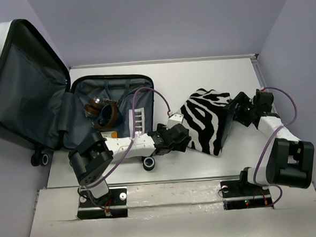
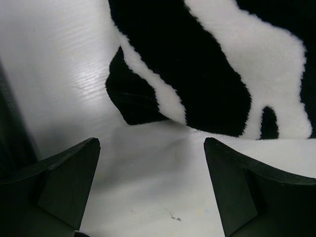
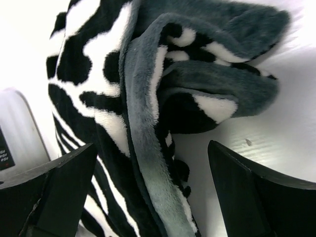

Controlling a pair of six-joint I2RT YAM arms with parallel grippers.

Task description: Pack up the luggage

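Observation:
The luggage (image 1: 50, 111) lies open at the left, lid raised, dark grey lining showing. Inside it sit a brown belt-like ring (image 1: 105, 115), a clear round item (image 1: 94, 104) and a white comb-like item (image 1: 138, 118). A folded zebra-print blanket (image 1: 207, 121) lies on the table between my grippers; it also shows in the left wrist view (image 2: 212, 64) and the right wrist view (image 3: 128, 98). My left gripper (image 1: 181, 136) (image 2: 152, 185) is open, just short of the blanket's left edge. My right gripper (image 1: 234, 114) (image 3: 153, 192) is open with the blanket's folded edge between its jaws.
The white table (image 1: 198, 78) is walled by grey panels behind and at the right. A black caster wheel (image 1: 148, 163) of the luggage lies under the left arm. An orange-tipped item (image 1: 112, 135) sits at the suitcase's near rim.

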